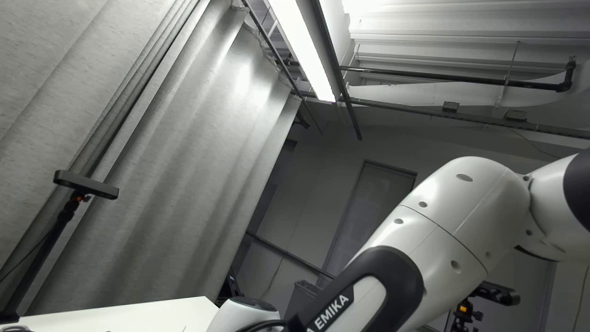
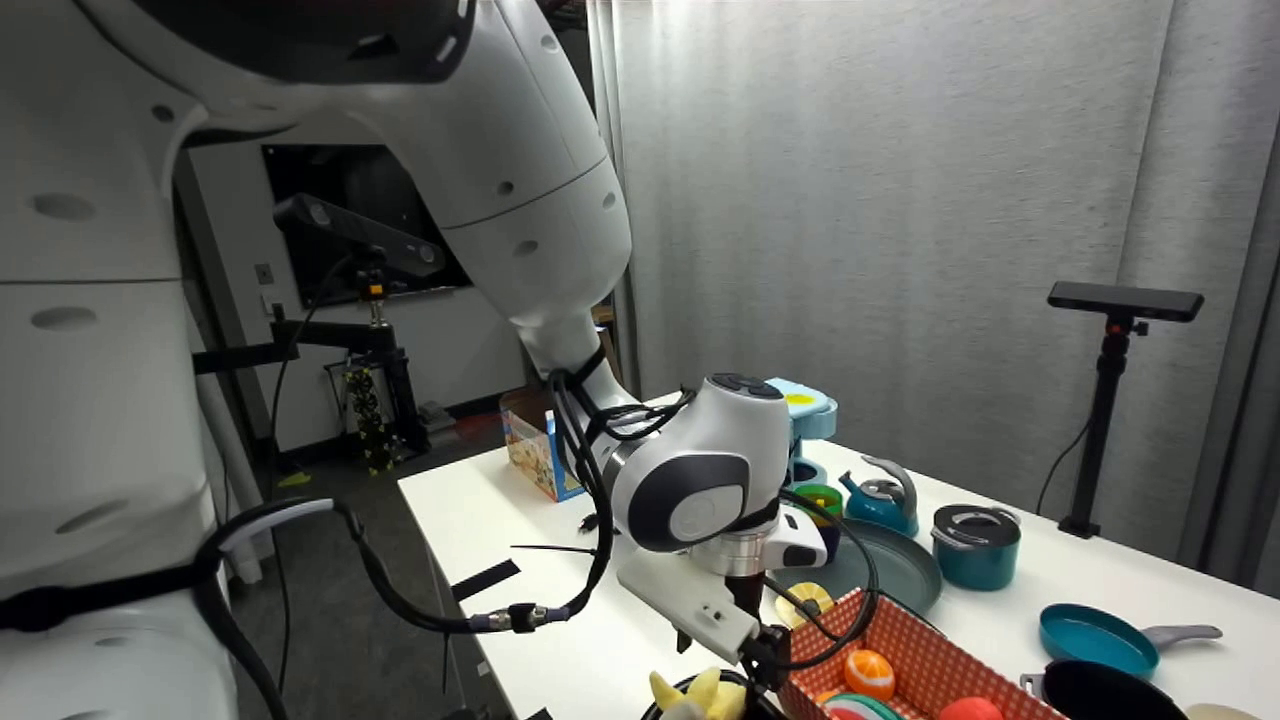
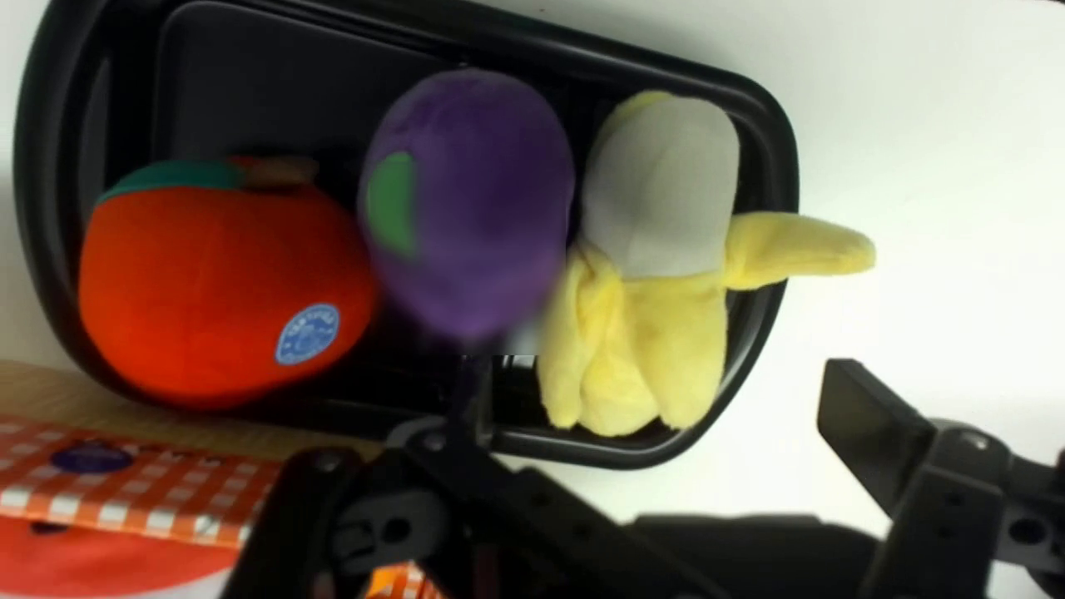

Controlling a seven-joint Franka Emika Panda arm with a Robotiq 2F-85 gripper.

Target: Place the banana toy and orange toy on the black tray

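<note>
The black tray [image 3: 632, 56] lies on the white table in the wrist view. The banana toy [image 3: 657, 333], a yellow and white plush, lies at its right end, with one peel flap over the rim. An orange-red round plush with a green leaf, the orange toy [image 3: 216, 283], lies at the tray's left end. A purple plush [image 3: 474, 200] lies between them. My gripper [image 3: 670, 399] is open and empty, its fingers apart near the banana end. In an exterior view the banana [image 2: 705, 692] and part of the tray's rim [image 2: 735, 677] show at the bottom edge below the gripper.
A red checkered basket [image 2: 935, 655] with an orange ball [image 2: 868, 673] and other toys stands beside the tray; it also shows in the wrist view [image 3: 125, 491]. A grey plate [image 2: 905, 560], a teal pot [image 2: 975, 550], a kettle [image 2: 880, 500] and a teal pan [image 2: 1095, 640] stand behind.
</note>
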